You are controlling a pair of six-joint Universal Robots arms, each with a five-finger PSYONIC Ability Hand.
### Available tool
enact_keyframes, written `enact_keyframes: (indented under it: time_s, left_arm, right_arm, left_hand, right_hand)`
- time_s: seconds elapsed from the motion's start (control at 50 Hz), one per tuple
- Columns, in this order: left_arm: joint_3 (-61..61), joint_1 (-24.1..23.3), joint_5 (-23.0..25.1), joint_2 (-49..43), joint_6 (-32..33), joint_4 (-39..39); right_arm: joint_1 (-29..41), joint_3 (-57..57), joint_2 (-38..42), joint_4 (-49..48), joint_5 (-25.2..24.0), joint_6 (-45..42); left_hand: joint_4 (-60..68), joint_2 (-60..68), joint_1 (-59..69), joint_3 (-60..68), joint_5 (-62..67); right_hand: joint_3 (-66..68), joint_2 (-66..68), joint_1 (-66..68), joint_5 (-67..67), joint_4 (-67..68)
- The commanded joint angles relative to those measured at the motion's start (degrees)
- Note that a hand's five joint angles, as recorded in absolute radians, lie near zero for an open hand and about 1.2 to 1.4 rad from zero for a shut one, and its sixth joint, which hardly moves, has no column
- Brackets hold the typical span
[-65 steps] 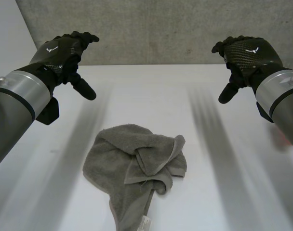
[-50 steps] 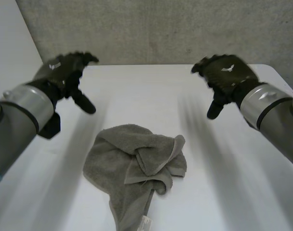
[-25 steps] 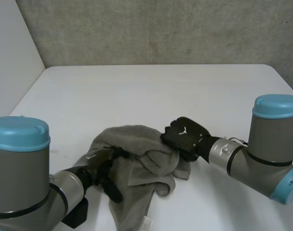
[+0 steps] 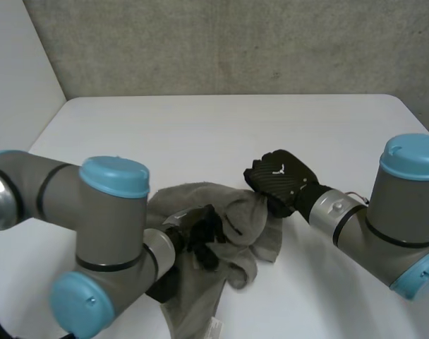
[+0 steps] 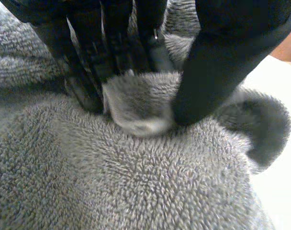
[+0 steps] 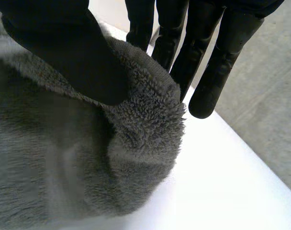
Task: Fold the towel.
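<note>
Both arms had dropped onto the crumpled towel. The left robot hand pinched a middle fold and the right robot hand pinched its edge. This looked like the grasping step; next it likely needed spreading flat.

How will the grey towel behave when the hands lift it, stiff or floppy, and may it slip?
Probably floppy: the towel lies crumpled in soft folds, so it should sag between the grips. Slipping seems unlikely: its pile is thick, and the left hand and right hand each pinch a fold.
</note>
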Motion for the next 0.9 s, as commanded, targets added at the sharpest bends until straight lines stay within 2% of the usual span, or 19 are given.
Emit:
enact_keyframes:
  time_s: [0.02,0.06,0.1,0.16,0.22,0.24,0.26,0.3,0.32,0.36,0.42,0.54,0.74,0.8,0.82,0.84,0.86,0.88,0.9]
  left_arm:
    - [4.58,-1.2,-5.61,-1.61,2.78,0.13]
    - [6.17,-1.11,-6.41,-0.73,5.26,0.22]
    - [11.07,-0.41,-6.85,2.25,11.99,0.4]
    - [14.61,0.12,-6.94,3.76,15.72,1.01]
    - [27.4,4.85,-6.68,6.65,29.2,5.48]
    - [30.92,6.09,-6.41,7.27,34.21,7.85]
    - [30.96,6.1,-6.41,7.27,34.26,7.87]
    - [35.6,7.67,-5.97,7.71,43.53,13.73]
    - [35.62,7.68,-5.97,7.71,43.58,13.76]
    - [35.71,8.9,-5.01,8.32,50.23,18.22]
    - [34.39,9.97,-3.69,8.68,51.84,19.3]
    - [22.26,13.92,3.17,10.08,52.54,20.09]
    - [-3.63,16.2,9.06,9.82,53.85,20.96]
    - [-7.01,16.47,9.06,9.73,55.0,21.49]
    - [-9.88,16.64,9.23,9.73,56.4,21.75]
    - [-12.35,16.73,9.32,9.91,57.89,21.67]
    - [-12.37,16.73,9.32,9.91,57.9,21.67]
    - [-14.37,16.73,9.32,10.17,59.64,21.32]
    - [-15.96,16.73,9.24,10.52,61.4,20.8]
  right_arm:
    - [0.4,-5.83,1.36,0.02,6.91,-0.02]
    - [0.49,-8.58,2.6,0.02,9.48,-0.02]
    - [1.01,-15.4,4.7,-0.41,15.34,0.24]
    - [1.54,-19.04,5.32,-0.86,18.36,0.33]
    - [2.77,-28.33,5.24,-10.04,24.67,3.21]
    - [2.95,-29.57,4.62,-13.91,25.64,5.05]
    - [2.95,-29.58,4.62,-13.95,25.65,5.07]
    - [3.04,-29.94,2.0,-19.3,26.62,8.14]
    - [3.04,-29.93,1.98,-19.31,26.62,8.15]
    - [3.13,-28.8,0.23,-19.23,26.97,9.2]
    - [3.39,-27.47,-0.22,-18.35,26.97,9.38]
    - [3.65,-22.11,-2.24,-12.55,26.18,8.5]
    - [4.09,-15.53,4.96,16.34,21.88,1.13]
    - [4.09,-14.29,5.94,18.92,21.96,0.68]
    - [3.92,-13.07,6.37,20.05,22.05,0.68]
    - [3.92,-11.84,6.38,19.89,21.96,0.68]
    - [3.92,-11.83,6.38,19.89,21.96,0.68]
    - [3.83,-10.7,6.2,19.36,21.96,0.77]
    - [3.66,-9.64,5.94,18.66,21.96,1.03]
  left_hand:
    - [28.99,27.91,27.38,28.05,29.13]
    - [28.99,27.91,27.38,28.05,29.13]
    - [28.99,27.91,27.38,28.05,29.13]
    - [28.99,27.91,27.38,28.05,29.13]
    - [28.99,27.91,27.38,28.05,29.13]
    - [28.99,27.91,27.38,28.05,29.13]
    - [28.99,27.91,27.38,28.05,29.13]
    - [28.99,27.91,27.38,28.05,29.13]
    - [28.99,27.91,27.38,28.05,29.13]
    - [28.99,27.91,27.38,28.05,29.13]
    - [28.99,27.91,27.38,28.05,29.13]
    - [28.99,27.91,27.38,28.05,29.13]
    - [28.99,27.91,27.38,28.05,29.13]
    - [28.99,27.91,27.38,28.05,29.13]
    - [25.19,24.11,23.58,24.24,25.33]
    - [7.5,6.42,5.88,6.55,7.64]
    - [7.32,6.24,5.71,6.38,7.46]
    - [-11.67,-12.75,-13.28,-12.61,-11.53]
    - [-21.18,-22.26,-22.79,-22.13,-21.04]
  right_hand:
    - [12.7,12.78,25.98,14.6,11.78]
    - [12.7,12.78,25.98,14.6,11.78]
    - [12.7,12.78,25.98,14.6,11.78]
    - [12.7,12.78,25.98,14.6,11.78]
    - [12.7,12.78,25.98,14.6,11.78]
    - [12.7,12.78,25.98,14.6,11.78]
    - [12.7,12.78,25.98,14.6,11.78]
    - [12.7,12.78,25.98,14.6,11.78]
    - [12.7,12.78,25.98,14.6,11.78]
    - [12.7,12.78,25.98,14.6,11.78]
    - [12.7,12.78,25.98,14.6,11.78]
    - [12.7,12.78,25.98,14.6,11.78]
    - [12.7,12.78,25.98,14.6,11.78]
    - [12.7,12.78,25.98,14.6,11.78]
    - [12.7,12.78,25.98,14.6,11.78]
    - [12.7,12.78,25.98,14.6,11.78]
    - [12.7,12.78,25.98,14.6,11.78]
    - [12.7,12.78,25.98,14.6,11.78]
    - [12.7,12.78,25.98,14.6,11.78]
